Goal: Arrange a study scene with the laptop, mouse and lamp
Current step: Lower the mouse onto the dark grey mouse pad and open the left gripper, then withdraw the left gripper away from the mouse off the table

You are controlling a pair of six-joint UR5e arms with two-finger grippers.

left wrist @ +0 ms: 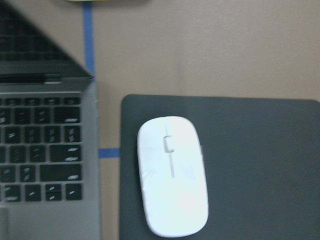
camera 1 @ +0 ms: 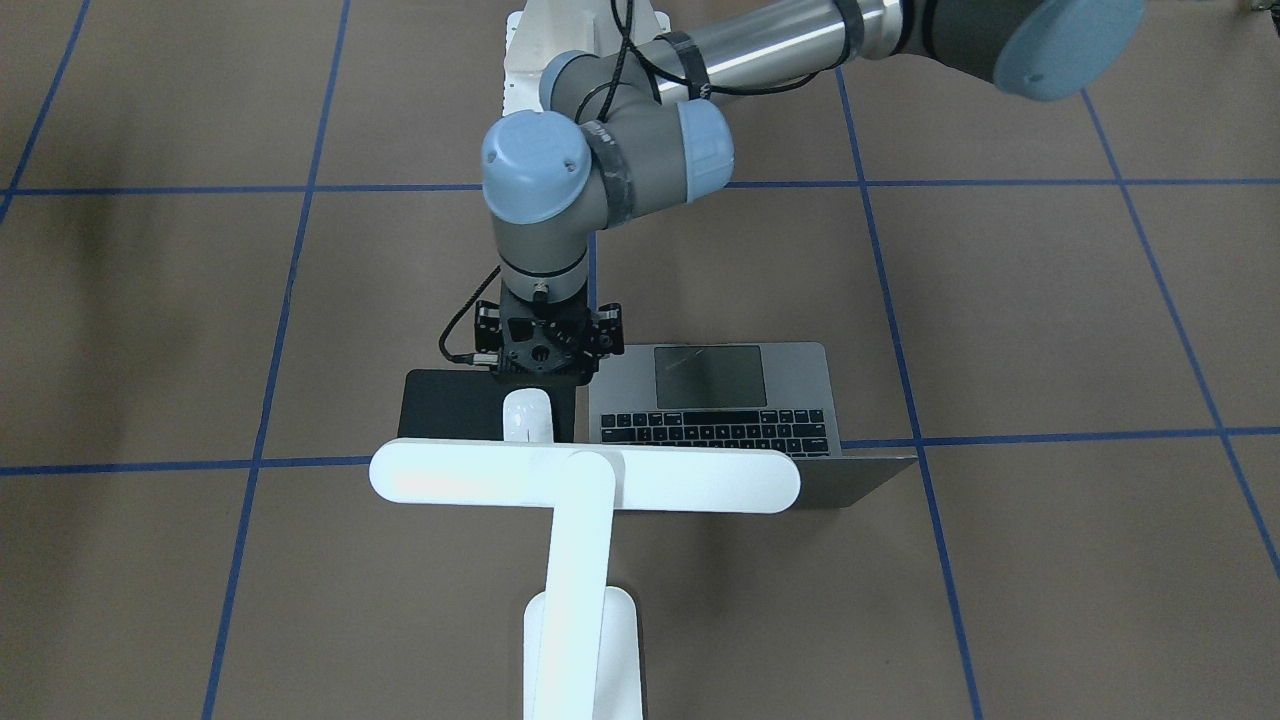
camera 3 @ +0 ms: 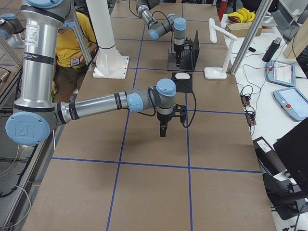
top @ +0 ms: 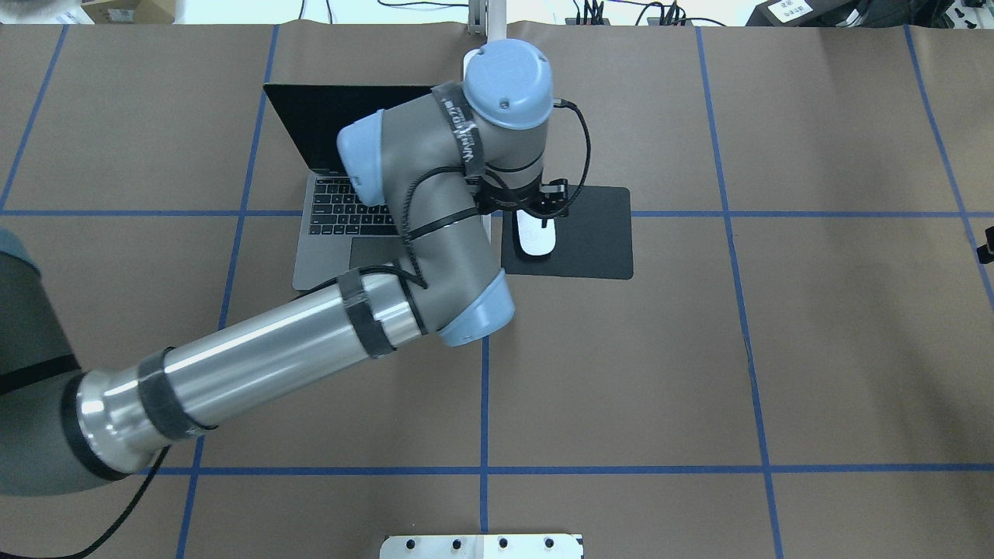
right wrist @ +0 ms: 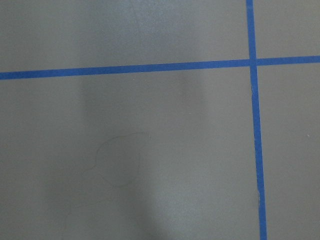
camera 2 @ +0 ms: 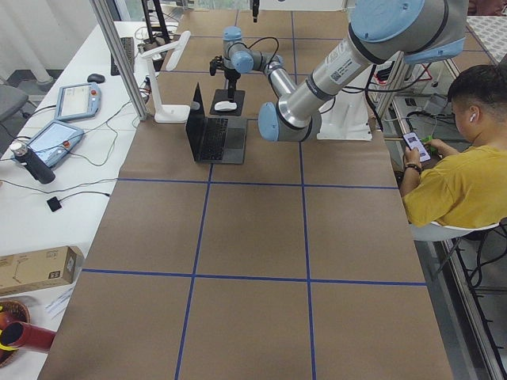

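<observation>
- Left gripper (camera 1: pixel 540 352) hangs over the mouse (camera 1: pixel 527 414); you cannot tell its jaw state.
- Mouse lies on the black pad (camera 1: pixel 440 405), just beside the open laptop (camera 1: pixel 735 390), near the lamp (camera 1: pixel 585 480).
- Right gripper (camera 3: pixel 163 129) points down over the counter (camera 3: pixel 144 192); its state is also unclear.

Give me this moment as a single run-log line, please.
left gripper: hovering above mouse on black pad, jaws unclear | right gripper: above table, away from setup, jaws unclear | laptop: open | lamp: upright
</observation>
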